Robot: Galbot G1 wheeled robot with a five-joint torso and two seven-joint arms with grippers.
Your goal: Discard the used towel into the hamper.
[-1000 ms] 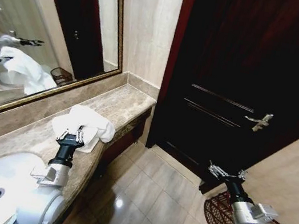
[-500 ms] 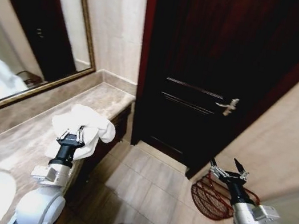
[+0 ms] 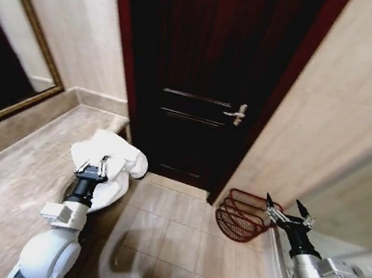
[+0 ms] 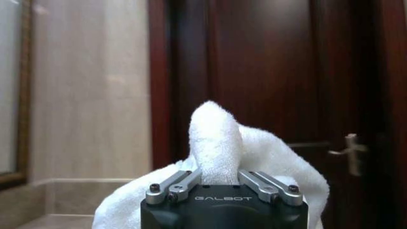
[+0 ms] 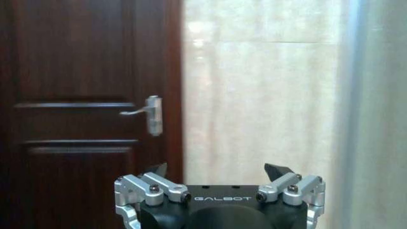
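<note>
A white towel [image 3: 111, 162] hangs bunched from my left gripper [image 3: 92, 166], which is shut on it and holds it up off the marble counter [image 3: 6, 179]. In the left wrist view the towel [image 4: 216, 148] rises between the fingers and drapes down both sides. The hamper [image 3: 241, 216], a dark reddish-brown ribbed wire basket, stands on the tiled floor by the wall to the right of the door. My right gripper [image 3: 288, 211] hovers just right of the hamper, open and empty, with its fingertips [image 5: 278, 170] spread.
A dark wooden door [image 3: 204, 77] with a metal handle [image 3: 236, 113] faces me. A mirror frame [image 3: 21, 52] runs along the left wall above the counter. Beige tile floor [image 3: 170, 230] lies open between counter and hamper. A white curved fixture edge [image 3: 359, 263] sits at the right.
The whole view has swung to the right: sink and mirror slid off the left, door and hamper moved toward the centre. Both arms keep their pose, the left still holding the towel.
</note>
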